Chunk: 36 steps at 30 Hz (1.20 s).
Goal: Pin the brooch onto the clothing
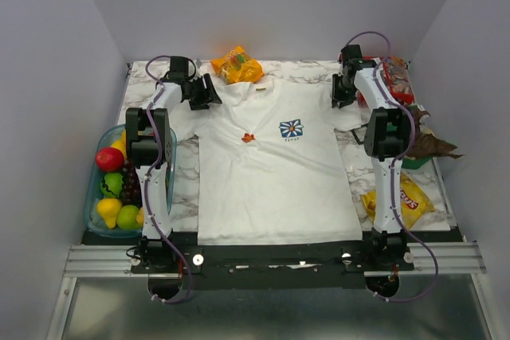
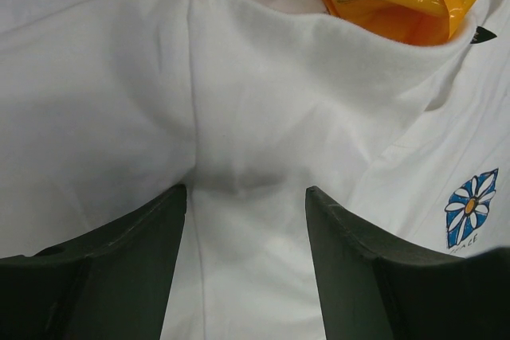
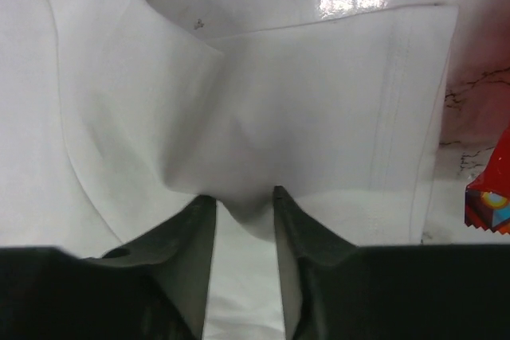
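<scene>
1. top view: shirt (image 1: 271,189) lies flat, face up, mid-table, collar toward the far edge. brooch (image 1: 249,137) sits on the chest beside the printed daisy (image 1: 291,128), slightly apart from it. can't tell if it's pinned through or only lying there. left gripper (image 1: 201,93) is at the shoulder toward the far-left corner, right gripper (image 1: 343,91) at the sleeve toward the far-right corner. my read: both are working the cloth, neither is on the pin. snack bag (image 1: 237,65) sits at the far edge, against the collar.
2. left wrist: left gripper (image 2: 243,193) is released, jaws spread either side of the shoulder seam. there's a slight pucker between them, nothing clamped. looks set to pinch or press there. brooch not in this view.
3. right wrist: right gripper (image 3: 243,195) is closing on a fold of sleeve. creases run in between the jaws.
</scene>
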### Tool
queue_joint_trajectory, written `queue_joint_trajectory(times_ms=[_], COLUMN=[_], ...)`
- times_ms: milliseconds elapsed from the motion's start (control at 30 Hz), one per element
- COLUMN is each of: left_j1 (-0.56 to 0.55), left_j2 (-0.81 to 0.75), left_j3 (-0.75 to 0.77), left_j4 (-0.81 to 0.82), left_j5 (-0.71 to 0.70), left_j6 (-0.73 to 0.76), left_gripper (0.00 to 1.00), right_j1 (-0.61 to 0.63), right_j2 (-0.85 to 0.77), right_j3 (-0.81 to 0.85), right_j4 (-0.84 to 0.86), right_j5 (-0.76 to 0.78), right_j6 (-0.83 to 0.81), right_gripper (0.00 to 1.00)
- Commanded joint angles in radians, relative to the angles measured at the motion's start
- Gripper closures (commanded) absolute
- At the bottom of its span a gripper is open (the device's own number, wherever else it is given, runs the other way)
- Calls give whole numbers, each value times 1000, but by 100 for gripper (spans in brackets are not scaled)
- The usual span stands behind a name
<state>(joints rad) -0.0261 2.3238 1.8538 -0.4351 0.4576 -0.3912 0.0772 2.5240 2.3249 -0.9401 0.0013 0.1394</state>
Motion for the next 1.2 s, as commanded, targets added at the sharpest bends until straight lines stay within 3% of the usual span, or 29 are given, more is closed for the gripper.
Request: queue_joint_trajectory(times_ms=[0,33,133,433,900,1000,1167], left_j1=[18,18,18,46,38,29,0], left_j2=[28,26,25,22,-21,-82,-194], left_j3=[-48,-48,-54,-59,-73,-102,-163], left_j4=[-47,-45,-42,-37,4,41,84], left_j5=[-57,-59,-56,-66,-79,-89,-181], left_j6=[21,20,22,28,84,101,126], left_gripper=[30,30,30,31,29,23,4], right_j1=[-7,-7,-7,-19,-33,-33,-33], right_j2=[12,4,-17,-21,-17,-54,-183], right_j3=[-21,-28,-58,-50,-55,-74,-124], right_j4=[-11,6,33,72,98,113,150], right_j5=[-6,23,64,253,218,169,65], right_j6=[-38,-40,-50,-83,-89,-84,-69], right_gripper=[67,80,99,99,99,86,40])
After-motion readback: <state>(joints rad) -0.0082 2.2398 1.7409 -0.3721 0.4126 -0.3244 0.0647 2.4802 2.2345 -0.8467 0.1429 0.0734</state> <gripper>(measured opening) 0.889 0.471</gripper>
